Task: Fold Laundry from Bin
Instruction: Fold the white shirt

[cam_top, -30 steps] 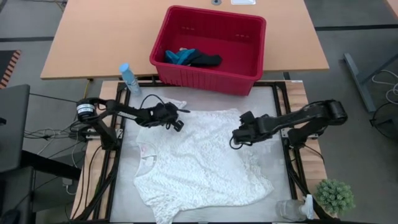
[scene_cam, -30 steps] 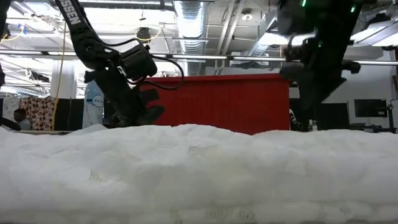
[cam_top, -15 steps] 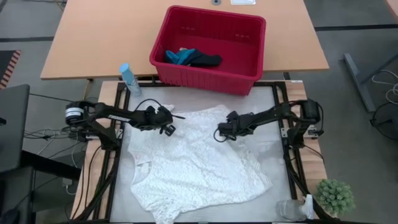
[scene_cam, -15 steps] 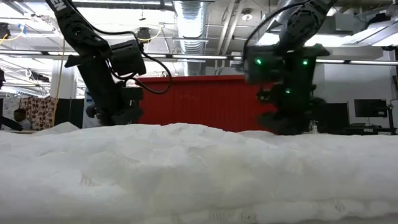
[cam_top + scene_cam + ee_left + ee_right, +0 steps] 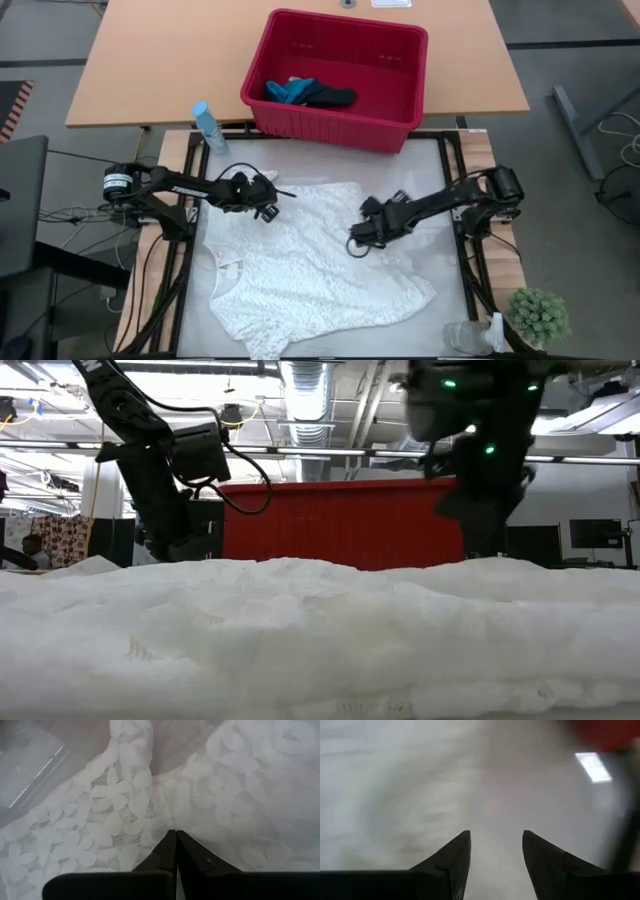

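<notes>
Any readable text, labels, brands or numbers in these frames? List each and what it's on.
Nothing reads cleanly.
White lettering on the left arm, low view: cut off by the frame edge, unreadable.
Label on the bottle: too small to read.
Tag at the neckline of the white garment: too small to read.
Bin: no markings visible.

White lacy garment [image 5: 320, 265] — red bin [image 5: 337, 78] — teal, navy cloths.

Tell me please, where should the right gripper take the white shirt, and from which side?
Probably at the bare hem edge on the right arm's side, coming from above: the white shirt lies flat, so only an edge lifts easily. The right gripper, open, hovers mid-shirt; the left gripper pinches the far edge.
</notes>
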`<state>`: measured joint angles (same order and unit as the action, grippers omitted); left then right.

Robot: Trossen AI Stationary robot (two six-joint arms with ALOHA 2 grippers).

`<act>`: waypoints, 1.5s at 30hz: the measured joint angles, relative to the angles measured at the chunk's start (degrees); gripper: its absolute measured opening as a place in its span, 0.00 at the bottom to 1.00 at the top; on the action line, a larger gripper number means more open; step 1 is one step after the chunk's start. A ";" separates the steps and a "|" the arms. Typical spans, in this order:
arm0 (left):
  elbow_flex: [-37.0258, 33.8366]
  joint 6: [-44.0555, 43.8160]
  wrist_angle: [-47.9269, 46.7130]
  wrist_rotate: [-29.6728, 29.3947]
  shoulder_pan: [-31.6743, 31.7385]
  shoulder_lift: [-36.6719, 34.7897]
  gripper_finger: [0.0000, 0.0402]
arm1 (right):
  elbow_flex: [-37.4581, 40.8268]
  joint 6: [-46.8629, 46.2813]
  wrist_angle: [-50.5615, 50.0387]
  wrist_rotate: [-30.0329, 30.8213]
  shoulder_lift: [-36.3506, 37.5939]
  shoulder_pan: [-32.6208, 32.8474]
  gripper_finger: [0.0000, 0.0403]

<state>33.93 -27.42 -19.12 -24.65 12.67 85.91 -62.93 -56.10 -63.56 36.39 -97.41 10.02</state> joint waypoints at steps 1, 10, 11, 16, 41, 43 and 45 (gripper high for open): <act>-0.01 0.01 -0.04 -0.24 -0.28 0.00 0.00 | 0.07 -2.48 -2.94 2.75 1.03 -0.13 0.50; -0.04 0.08 -0.12 -1.15 -1.85 0.03 0.00 | 11.63 24.50 30.38 -7.71 14.73 -15.52 0.43; -0.04 0.06 -0.10 -1.32 -2.02 0.04 0.00 | 13.39 27.45 35.39 -11.05 15.45 -17.69 0.42; -0.07 -0.18 -0.10 -1.38 -2.91 0.04 0.00 | 19.64 33.98 48.69 -19.12 15.37 -25.73 0.40; -0.06 -0.41 0.60 -1.59 -3.39 0.03 0.00 | 21.07 42.64 63.24 -29.93 12.15 -21.31 0.42; -0.05 -0.83 0.62 -1.60 -3.39 0.02 0.00 | 21.07 44.06 65.71 -27.97 13.85 -20.81 0.42; -0.04 -0.83 0.62 -1.64 -3.39 0.02 0.00 | 21.07 46.09 68.06 -27.40 15.19 -20.56 0.42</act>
<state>33.89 -28.25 -18.50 -26.28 9.28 85.93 -41.87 -10.01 4.50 8.98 -82.22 -10.53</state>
